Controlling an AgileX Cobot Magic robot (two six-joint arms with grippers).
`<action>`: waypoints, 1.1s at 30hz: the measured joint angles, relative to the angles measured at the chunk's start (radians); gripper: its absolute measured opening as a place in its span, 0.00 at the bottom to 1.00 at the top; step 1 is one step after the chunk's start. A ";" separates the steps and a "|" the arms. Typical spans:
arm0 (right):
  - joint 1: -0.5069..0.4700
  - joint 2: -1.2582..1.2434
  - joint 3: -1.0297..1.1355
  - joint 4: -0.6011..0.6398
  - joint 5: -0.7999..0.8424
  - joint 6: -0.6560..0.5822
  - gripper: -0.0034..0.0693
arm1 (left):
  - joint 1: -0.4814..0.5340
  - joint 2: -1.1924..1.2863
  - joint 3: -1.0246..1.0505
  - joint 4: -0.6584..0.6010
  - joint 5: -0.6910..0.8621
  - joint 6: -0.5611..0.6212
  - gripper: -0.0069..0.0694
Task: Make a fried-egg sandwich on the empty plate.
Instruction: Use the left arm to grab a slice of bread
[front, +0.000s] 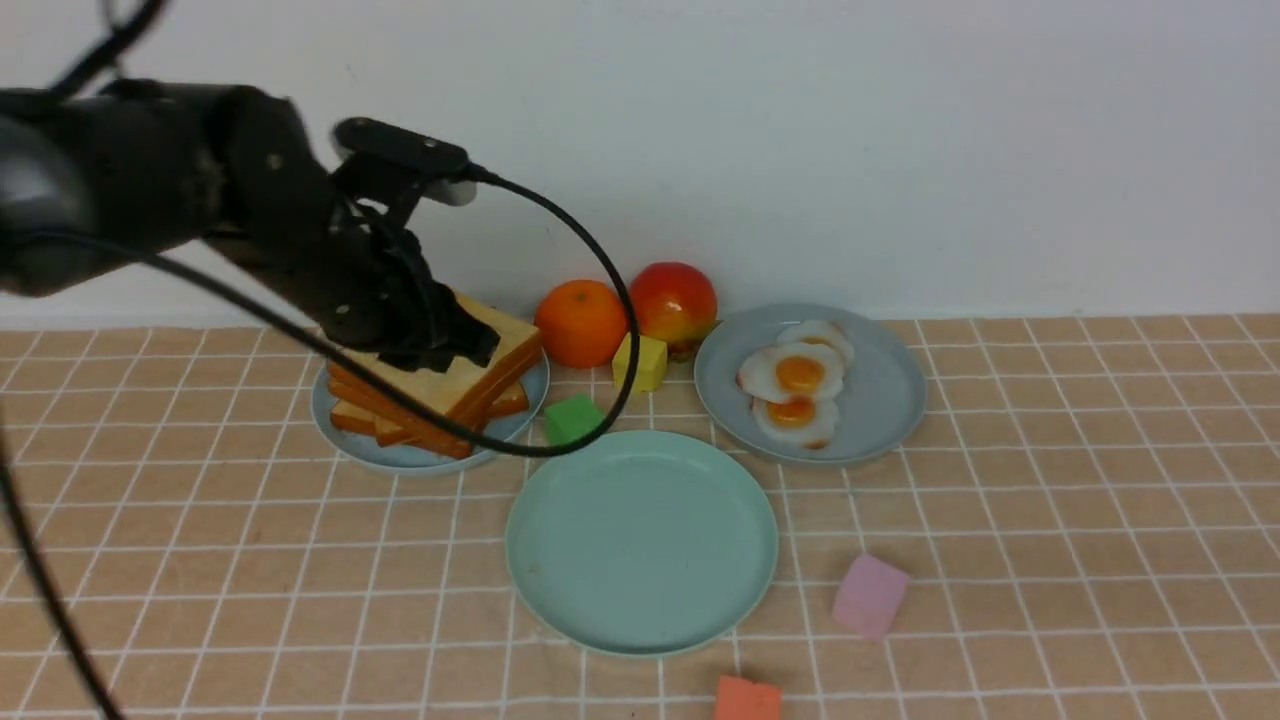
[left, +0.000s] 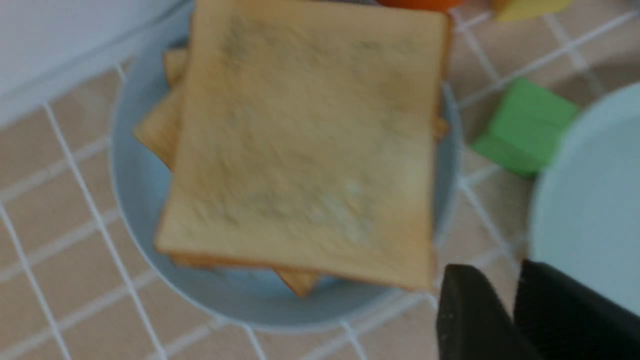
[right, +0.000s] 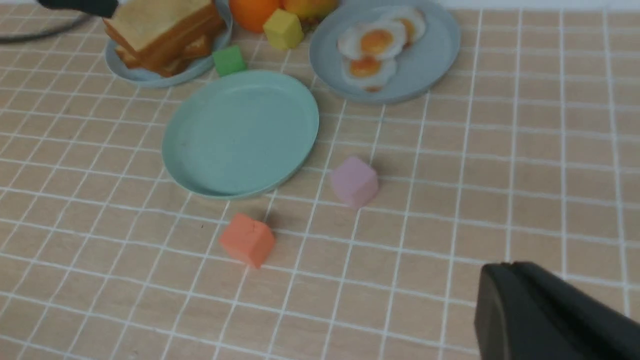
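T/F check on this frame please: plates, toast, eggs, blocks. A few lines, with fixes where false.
1. The mint-green plate has nothing on it. True.
2. The fried eggs share a plate with the toast stack. False: the eggs lie on the right blue-grey plate, and the toast is piled on the left blue-grey plate.
3. The green block sits on the cloth between the toast's plate and the mint-green plate. True.
4. The pink block lies on the mint-green plate. False: it is on the cloth, to that plate's right and apart from it.
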 joint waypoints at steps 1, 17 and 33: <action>0.010 0.000 -0.010 -0.004 -0.002 0.000 0.05 | -0.001 0.034 -0.026 0.027 -0.009 0.002 0.42; 0.016 0.002 -0.014 0.000 -0.002 -0.004 0.07 | -0.003 0.182 -0.051 0.096 -0.113 0.010 0.71; 0.016 0.002 -0.015 0.034 0.033 -0.004 0.08 | -0.008 0.154 -0.064 0.097 -0.047 0.011 0.10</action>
